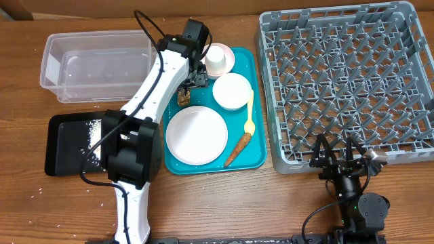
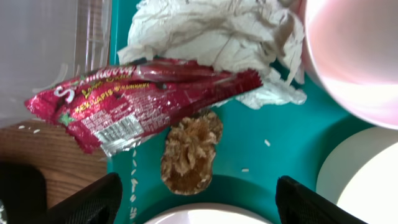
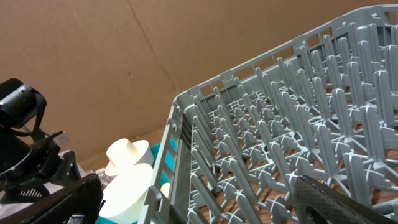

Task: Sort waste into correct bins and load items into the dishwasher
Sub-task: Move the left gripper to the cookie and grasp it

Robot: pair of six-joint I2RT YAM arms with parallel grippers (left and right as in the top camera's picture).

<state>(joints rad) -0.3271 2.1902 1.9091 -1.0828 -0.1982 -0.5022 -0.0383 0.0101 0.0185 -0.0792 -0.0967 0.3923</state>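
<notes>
My left gripper (image 1: 192, 80) is open and empty over the back left of the teal tray. In the left wrist view its fingers (image 2: 199, 208) straddle the brown food lump (image 2: 189, 152). Just beyond lie the red shiny wrapper (image 2: 137, 102) and the crumpled white napkin (image 2: 211, 31). Rice grains (image 2: 134, 180) lie at the tray's edge. On the tray are the round plate (image 1: 196, 134), the bowl (image 1: 232, 91), the cup (image 1: 217, 59) on the pink dish (image 1: 230, 62), the yellow spoon (image 1: 249, 112) and the carrot (image 1: 237, 149). My right gripper (image 1: 339, 161) is open at the grey rack's (image 1: 349, 81) front edge.
The clear tub (image 1: 95, 64) stands at the back left. The black tray (image 1: 71, 142), with rice grains in it, lies in front of it. The teal tray (image 1: 261, 159) lies between my left arm and the rack. A few grains dot the wood near the black tray.
</notes>
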